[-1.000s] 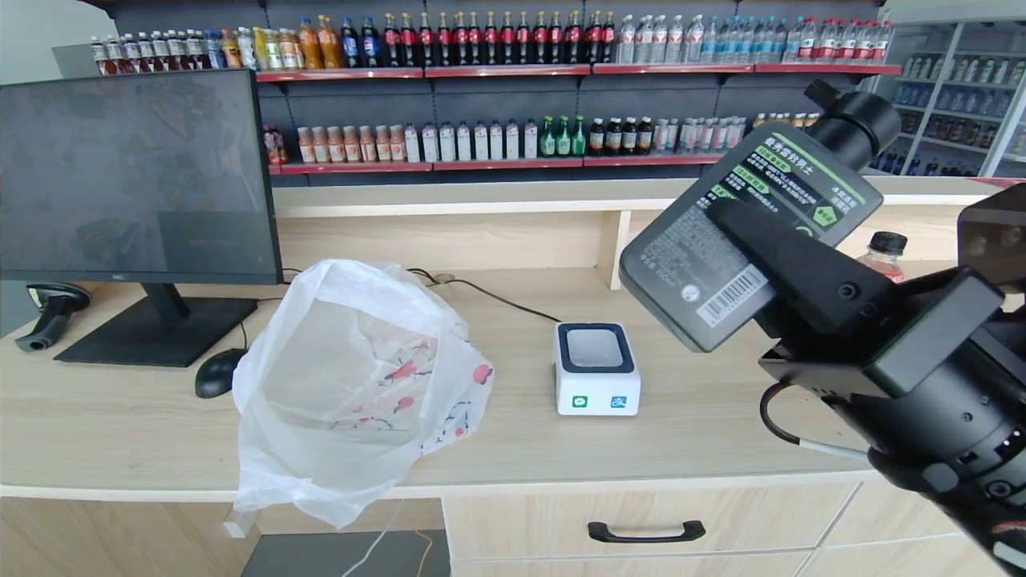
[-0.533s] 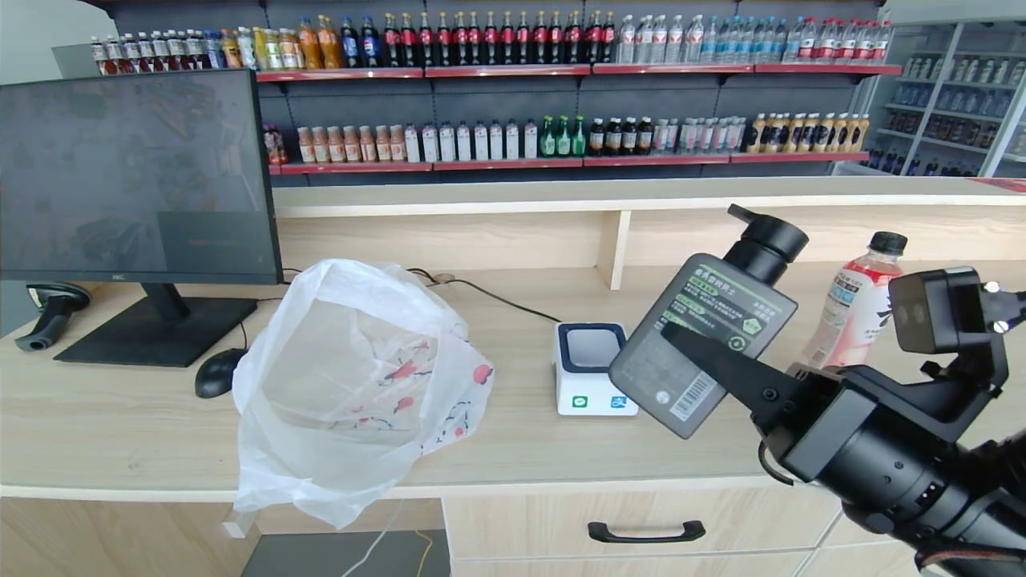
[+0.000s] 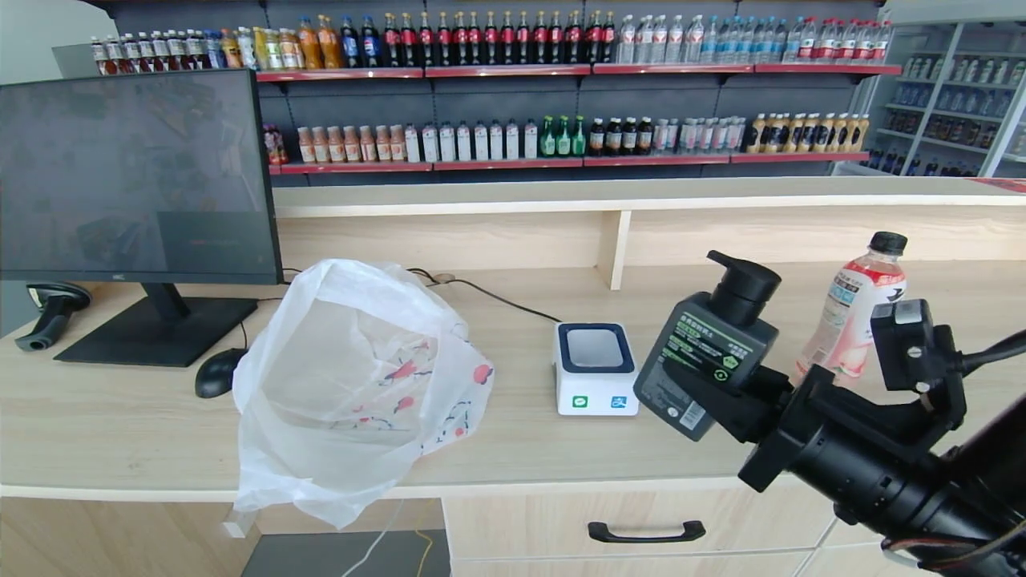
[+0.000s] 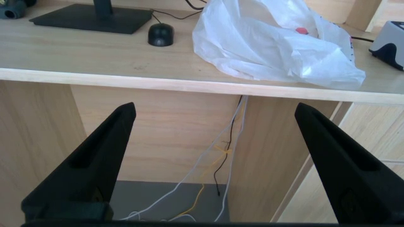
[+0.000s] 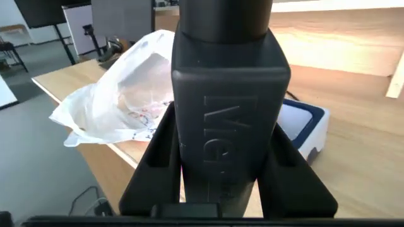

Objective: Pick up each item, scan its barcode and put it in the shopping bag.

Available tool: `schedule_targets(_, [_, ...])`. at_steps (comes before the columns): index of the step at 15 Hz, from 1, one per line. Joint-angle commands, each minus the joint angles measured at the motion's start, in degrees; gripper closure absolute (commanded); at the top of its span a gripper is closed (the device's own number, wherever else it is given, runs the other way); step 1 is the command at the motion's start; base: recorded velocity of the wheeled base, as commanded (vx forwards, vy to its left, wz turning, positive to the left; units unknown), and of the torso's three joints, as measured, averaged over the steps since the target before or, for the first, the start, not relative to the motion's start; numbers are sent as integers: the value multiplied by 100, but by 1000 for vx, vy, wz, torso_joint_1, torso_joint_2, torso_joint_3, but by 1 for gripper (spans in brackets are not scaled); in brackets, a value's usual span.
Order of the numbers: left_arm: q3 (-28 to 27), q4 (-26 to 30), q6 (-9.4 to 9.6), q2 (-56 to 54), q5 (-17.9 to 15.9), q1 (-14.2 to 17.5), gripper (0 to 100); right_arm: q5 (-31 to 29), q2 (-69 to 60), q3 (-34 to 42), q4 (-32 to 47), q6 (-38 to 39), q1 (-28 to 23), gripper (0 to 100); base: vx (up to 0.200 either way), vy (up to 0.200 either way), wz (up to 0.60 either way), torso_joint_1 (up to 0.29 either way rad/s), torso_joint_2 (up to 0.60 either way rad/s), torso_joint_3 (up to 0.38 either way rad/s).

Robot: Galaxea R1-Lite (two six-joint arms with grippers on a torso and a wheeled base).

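I log scanner [image 3: 595, 369]: white, navy rim, green and blue squares on front | pump bottle [image 3: 693, 353] just right of scanner: charcoal, black pump, green-white label, white barcode patch | drink bottle [image 3: 854, 316] farther right of scanner: pink, black cap | shopping bag [image 3: 361, 385] left of scanner: translucent white, red-black print | counter [image 3: 120, 433]: pale wood

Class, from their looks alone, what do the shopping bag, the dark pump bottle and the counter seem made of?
Shopping bag: thin plastic film, translucent, crinkled, glossy.
Pump bottle: probably matte dark plastic, with moulded raised lettering.
Counter: pale wood grain, matte; perhaps laminate, cannot tell.
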Motion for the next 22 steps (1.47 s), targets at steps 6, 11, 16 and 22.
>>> schedule_targets(6, [0, -1, -2, -2, 0, 0, 0, -335, -107, 242, -6, -972, -419, 100, 0, 0, 0, 0, 0, 0])
schedule_targets(11, [0, -1, -2, -2, 0, 0, 0, -1345, -274, 137, -6, -919, -410, 100, 0, 0, 0, 0, 0, 0])
schedule_targets(16, [0, -1, -2, -2, 0, 0, 0, -1407, -265, -57, -6, -1833, -410, 100, 0, 0, 0, 0, 0, 0])
schedule_targets(22, [0, 8, 33, -2, -9, 0, 0, -1451, -370, 137, -6, -1306, -348, 100, 0, 0, 0, 0, 0, 0])
